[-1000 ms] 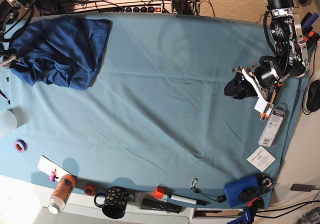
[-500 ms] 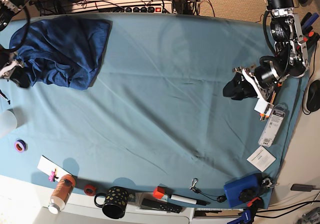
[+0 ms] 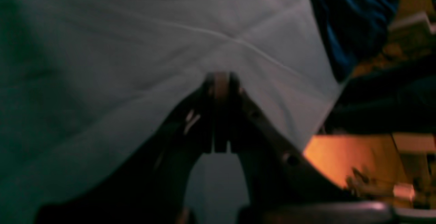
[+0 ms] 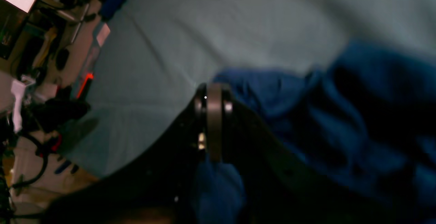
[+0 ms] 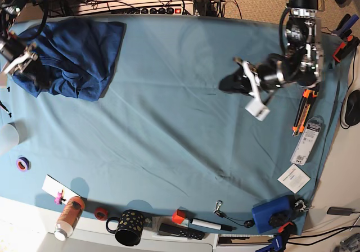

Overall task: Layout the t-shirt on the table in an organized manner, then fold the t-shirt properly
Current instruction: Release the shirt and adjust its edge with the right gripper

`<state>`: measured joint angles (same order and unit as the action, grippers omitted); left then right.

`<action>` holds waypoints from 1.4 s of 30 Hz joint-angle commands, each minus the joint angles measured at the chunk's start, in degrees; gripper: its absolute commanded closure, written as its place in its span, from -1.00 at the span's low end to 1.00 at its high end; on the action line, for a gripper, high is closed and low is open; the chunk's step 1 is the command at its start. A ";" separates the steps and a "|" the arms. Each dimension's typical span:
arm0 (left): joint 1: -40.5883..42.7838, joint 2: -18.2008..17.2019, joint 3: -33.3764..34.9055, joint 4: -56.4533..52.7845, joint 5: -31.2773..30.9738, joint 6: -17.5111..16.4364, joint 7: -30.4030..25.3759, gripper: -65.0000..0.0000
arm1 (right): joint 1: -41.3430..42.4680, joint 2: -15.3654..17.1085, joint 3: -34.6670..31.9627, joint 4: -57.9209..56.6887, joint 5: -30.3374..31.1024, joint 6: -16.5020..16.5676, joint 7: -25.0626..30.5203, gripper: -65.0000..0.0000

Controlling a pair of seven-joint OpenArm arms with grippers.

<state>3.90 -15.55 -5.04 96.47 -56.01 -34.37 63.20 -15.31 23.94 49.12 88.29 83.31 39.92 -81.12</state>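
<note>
The dark navy t-shirt [image 5: 73, 52] lies crumpled at the table's [image 5: 169, 122] far left corner. It also fills the right of the right wrist view [image 4: 340, 122] and shows at the top right of the left wrist view [image 3: 347, 19]. My right gripper [image 5: 29, 71] [image 4: 214, 94] is shut, high over the shirt's left edge. No fabric shows between its tips, though shirt shows through the gap below the fingers. My left gripper [image 5: 224, 85] [image 3: 221, 81] is shut on nothing, above bare cloth at the right middle and far from the shirt.
Along the front edge stand a bottle [image 5: 70, 215], a black mug [image 5: 130, 227], a marker [image 5: 208, 224] and a blue box [image 5: 271, 214]. A tape roll [image 5: 22, 163] lies at the left. A package [image 5: 306, 141] and paper [image 5: 293, 178] lie at the right.
The left arm has swung in from the right edge toward the middle and shut its jaws. The right gripper has shut and shifted over the shirt's left edge.
</note>
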 commanded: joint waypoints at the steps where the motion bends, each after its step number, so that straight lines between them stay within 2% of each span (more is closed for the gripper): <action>1: -0.90 -0.31 0.96 0.90 -1.20 -0.61 -1.03 1.00 | -0.94 1.60 0.50 0.87 1.69 0.08 1.12 1.00; 4: -0.92 -0.31 4.04 0.90 -1.01 -2.82 -1.03 1.00 | -4.72 1.60 0.50 0.87 1.69 0.08 1.12 1.00; 9: -0.92 -0.28 6.05 0.90 -1.05 -2.80 -1.05 1.00 | -9.07 1.46 0.48 0.87 1.69 0.08 1.12 1.00; 14: -1.07 -0.28 6.03 0.90 -1.07 -2.80 -1.07 1.00 | -9.51 0.68 0.44 0.87 1.69 0.08 1.12 1.00; 22: -1.05 -0.28 6.03 0.90 -1.07 -2.78 -1.07 1.00 | -6.95 -3.10 0.44 0.87 -13.70 0.08 1.12 1.00; 27: -1.03 -0.31 6.03 0.90 -1.05 -2.78 -1.05 1.00 | -3.98 -2.45 0.50 0.87 -21.59 0.08 2.29 1.00; 35: -1.03 -0.31 6.03 0.90 -1.03 -2.78 -1.05 1.00 | 5.64 -1.42 0.48 0.87 -21.81 0.08 3.15 1.00; 40: -1.03 -0.33 6.03 0.90 -1.03 -2.78 -1.05 1.00 | 7.82 -1.36 0.48 0.87 -21.88 0.08 1.12 1.00; 42: -1.05 -0.31 6.03 0.90 -1.03 -2.78 -1.05 1.00 | 7.82 -1.33 0.48 0.85 -24.00 0.08 1.12 1.00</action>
<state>3.77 -15.57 1.10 96.47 -55.59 -36.75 63.20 -7.92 21.08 49.19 88.29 58.24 39.94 -80.97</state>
